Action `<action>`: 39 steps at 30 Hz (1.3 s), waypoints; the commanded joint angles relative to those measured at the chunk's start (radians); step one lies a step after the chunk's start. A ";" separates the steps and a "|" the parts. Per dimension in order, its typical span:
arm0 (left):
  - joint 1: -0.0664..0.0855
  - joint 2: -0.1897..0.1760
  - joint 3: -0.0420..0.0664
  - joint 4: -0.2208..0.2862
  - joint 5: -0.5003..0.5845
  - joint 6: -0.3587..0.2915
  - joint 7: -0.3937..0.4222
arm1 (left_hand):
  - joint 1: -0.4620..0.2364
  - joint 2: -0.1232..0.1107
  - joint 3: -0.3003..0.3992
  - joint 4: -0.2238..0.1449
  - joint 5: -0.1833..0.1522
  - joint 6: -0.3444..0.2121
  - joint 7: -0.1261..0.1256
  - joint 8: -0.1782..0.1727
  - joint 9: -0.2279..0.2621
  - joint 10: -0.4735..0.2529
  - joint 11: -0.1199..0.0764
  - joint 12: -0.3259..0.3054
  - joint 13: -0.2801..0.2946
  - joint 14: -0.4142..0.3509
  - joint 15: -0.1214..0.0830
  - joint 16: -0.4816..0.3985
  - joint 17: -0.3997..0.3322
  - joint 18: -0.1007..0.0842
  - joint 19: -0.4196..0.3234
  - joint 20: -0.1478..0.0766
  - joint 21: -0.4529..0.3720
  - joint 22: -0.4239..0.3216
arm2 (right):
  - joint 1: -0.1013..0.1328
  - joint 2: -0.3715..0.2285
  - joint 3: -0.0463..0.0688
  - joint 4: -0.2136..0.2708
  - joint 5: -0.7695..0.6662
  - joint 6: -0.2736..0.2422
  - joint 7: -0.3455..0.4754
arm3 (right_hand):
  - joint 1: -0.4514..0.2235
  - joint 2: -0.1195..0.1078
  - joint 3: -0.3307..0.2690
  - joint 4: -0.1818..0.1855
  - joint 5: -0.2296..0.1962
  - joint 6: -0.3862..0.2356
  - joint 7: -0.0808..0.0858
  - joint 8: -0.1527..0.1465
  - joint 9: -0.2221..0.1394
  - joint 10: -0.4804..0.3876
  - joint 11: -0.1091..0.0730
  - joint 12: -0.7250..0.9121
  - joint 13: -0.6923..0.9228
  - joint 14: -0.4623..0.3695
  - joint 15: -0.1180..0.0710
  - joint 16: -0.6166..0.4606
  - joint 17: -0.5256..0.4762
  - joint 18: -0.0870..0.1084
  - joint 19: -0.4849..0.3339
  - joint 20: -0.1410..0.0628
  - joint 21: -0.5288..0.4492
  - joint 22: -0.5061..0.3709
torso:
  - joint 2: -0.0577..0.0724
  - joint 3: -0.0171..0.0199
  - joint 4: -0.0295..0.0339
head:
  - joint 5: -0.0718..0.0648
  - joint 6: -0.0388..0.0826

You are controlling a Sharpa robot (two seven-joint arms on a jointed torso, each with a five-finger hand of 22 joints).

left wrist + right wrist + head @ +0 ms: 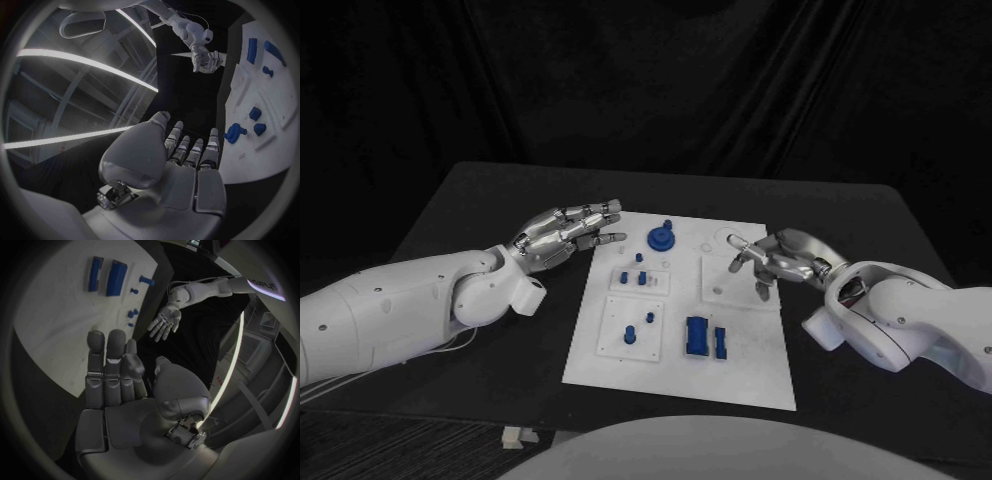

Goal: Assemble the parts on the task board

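The flat white rectangular task board [733, 375] lies at the centre of the head view on the black table [473, 200], with small blue plastic parts distributed across it. A round blue knob-like part [661, 238] stands near the board's upper edge. Below it, a cluster of small blue pegs [639, 275] occupies a raised white sub-plate, and further small blue pieces [635, 330] sit on the lower-left sub-plate. Two tall rectangular blue blocks [705, 337] stand side by side at lower centre. The white sub-plate [740, 290] at centre right carries no blue part that can be discerned, though the view is too coarse to confirm empty sockets. The left hand [567, 232] hovers just off the board's upper-left corner, fingers extended and apart, holding nothing. The right hand [780, 258] hovers over the board's right edge, fingers loosely spread, also holding nothing. Judgement: several parts appear seated upright in the board, which fits either a partly completed assembly with free positions remaining or a finished arrangement. The frames do not settle which parts, if any, remain to be placed.
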 commanded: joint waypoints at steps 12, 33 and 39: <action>-0.013 0.016 0.001 0.014 -0.131 -0.309 0.340 | -0.090 -0.001 -0.177 0.104 -0.187 -0.077 -0.057 -0.028 -0.012 -0.017 -0.071 0.015 -0.002 -0.062 -0.120 -0.061 -0.018 0.007 -0.118 -0.132 -0.033 -0.110 | -0.005 0.043 0.000 -0.149 0.451 0.130 0.644 | 0.110 0.045 -0.177 -0.001 -0.124 -0.458 -0.042 -0.197 -0.297 -0.848 0.151 -0.643 -0.690 -1.034 0.218 -0.647 -0.361 -0.036 -1.104 0.206 -0.435 -0.982 | -0.015 0.0007 -0.0061 | 0.000 0.000; -0.023 0.030 0.025 0.039 -0.099 -0.405 0.021 | -0.744 -0.083 -0.101 -0.040 -0.352 -0.335 -0.129 -0.097 -0.060 -0.076 -0.115 -0.136 -0.036 -0.073 -0.164 -0.089 -0.026 -0.066 -0.206 -0.273 -0.073 -0.291 | -0.033 0.116 0.050 -0.198 0.498 0.031 0.597 | -0.757 -0.168 0.188 -0.293 -0.290 -0.986 -0.085 -0.305 -0.486 -1.108 -0.022 -0.874 -0.915 -1.247 0.034 -0.742 -0.405 -0.172 -1.165 -0.072 -0.453 -1.105 | -0.023 0.0098 -0.0165 | -0.011 0.050; -0.029 0.040 0.066 0.087 -0.052 -0.562 -0.008 | -0.883 -0.105 -0.076 -0.069 -0.386 -0.375 -0.129 -0.097 -0.060 -0.076 -0.115 -0.154 -0.036 -0.073 -0.164 -0.089 -0.026 -0.076 -0.206 -0.273 -0.073 -0.291 | -0.066 0.200 0.127 -0.222 0.597 -0.122 0.548 | -0.894 -0.168 0.188 -0.293 -0.290 -0.986 -0.085 -0.305 -0.486 -1.108 -0.022 -0.874 -0.915 -1.247 0.034 -0.742 -0.405 -0.172 -1.165 -0.072 -0.453 -1.105 | -0.035 0.0219 -0.0335 | -0.015 0.129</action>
